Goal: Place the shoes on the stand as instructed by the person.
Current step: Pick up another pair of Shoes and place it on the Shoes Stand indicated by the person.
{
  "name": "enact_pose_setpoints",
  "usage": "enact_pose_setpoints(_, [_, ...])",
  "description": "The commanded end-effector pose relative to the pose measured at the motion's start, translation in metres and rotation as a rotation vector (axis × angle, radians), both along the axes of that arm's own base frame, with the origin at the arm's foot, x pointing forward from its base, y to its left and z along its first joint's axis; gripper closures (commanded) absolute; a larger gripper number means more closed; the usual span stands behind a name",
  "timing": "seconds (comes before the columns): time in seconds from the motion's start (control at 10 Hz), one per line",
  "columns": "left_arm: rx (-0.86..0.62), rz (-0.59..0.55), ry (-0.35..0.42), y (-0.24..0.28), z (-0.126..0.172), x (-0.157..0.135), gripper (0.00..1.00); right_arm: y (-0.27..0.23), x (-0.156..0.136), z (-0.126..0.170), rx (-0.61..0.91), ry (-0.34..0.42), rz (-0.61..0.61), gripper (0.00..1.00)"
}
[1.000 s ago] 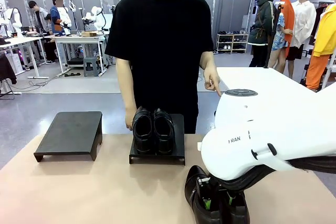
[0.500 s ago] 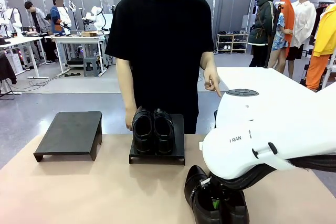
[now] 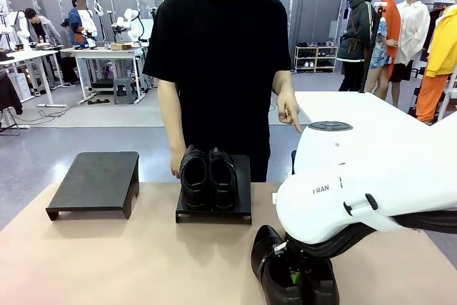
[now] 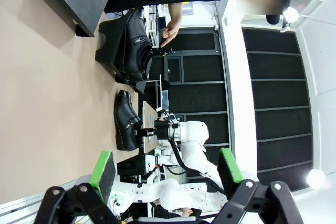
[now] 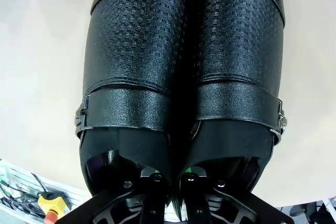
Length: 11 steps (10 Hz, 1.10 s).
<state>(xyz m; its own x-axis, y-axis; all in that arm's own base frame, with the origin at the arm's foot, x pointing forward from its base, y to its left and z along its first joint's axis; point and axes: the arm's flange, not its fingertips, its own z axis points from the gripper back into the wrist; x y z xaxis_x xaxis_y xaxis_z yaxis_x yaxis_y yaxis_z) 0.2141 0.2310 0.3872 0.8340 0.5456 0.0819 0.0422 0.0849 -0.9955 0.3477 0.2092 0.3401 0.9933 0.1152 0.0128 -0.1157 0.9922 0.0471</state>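
While the near pair of shoes [image 3: 265, 261] sits on the table [image 3: 143, 262] at lower centre-right, the right end effector [image 5: 169, 174] grips it.
One finger reaches into each shoe, pinching their adjoining inner walls together. Above, mid-frame, the second pair [image 3: 208, 176] rests on a black stand [image 3: 244, 205] before the person [image 3: 221, 55]. The left end effector [image 4: 165, 167] hangs with jaws spread wide, holding nothing.

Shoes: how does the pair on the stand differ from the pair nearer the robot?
The stand pair sits raised on the black stand, right before the person; the near pair lies on the bare table. No gripper touches the stand pair; the right gripper has one finger down inside each shoe of the near pair, pinching their inner walls. Both are glossy black, shoes side by side.
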Motion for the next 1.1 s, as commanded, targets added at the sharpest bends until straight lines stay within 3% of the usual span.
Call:
enact_pose_setpoints(0.0, [-0.012, -0.003, -0.009, 0.000, 0.002, -0.001, 0.00, 0.000, 0.000, 0.000, 0.000, 0.000, 0.004, 1.00])
enact_pose_setpoints(0.5, [-0.012, -0.003, -0.009, 0.000, 0.002, -0.001, 0.00, 0.000, 0.000, 0.000, 0.000, 0.000, 0.004, 1.00])
enact_pose_setpoints(0.6, [-0.012, -0.003, -0.009, 0.000, 0.002, -0.001, 0.00, -0.001, 0.000, 0.000, 0.001, 0.002, 0.000, 0.93])
enact_pose_setpoints(0.8, [-0.012, -0.003, -0.009, 0.000, 0.002, -0.001, 0.00, -0.003, -0.008, 0.022, -0.033, -0.081, 0.038, 0.93])
enact_pose_setpoints(1.0, [-0.012, -0.003, -0.009, 0.000, 0.002, -0.001, 0.00, -0.016, -0.005, 0.044, -0.031, -0.078, 0.022, 0.93])
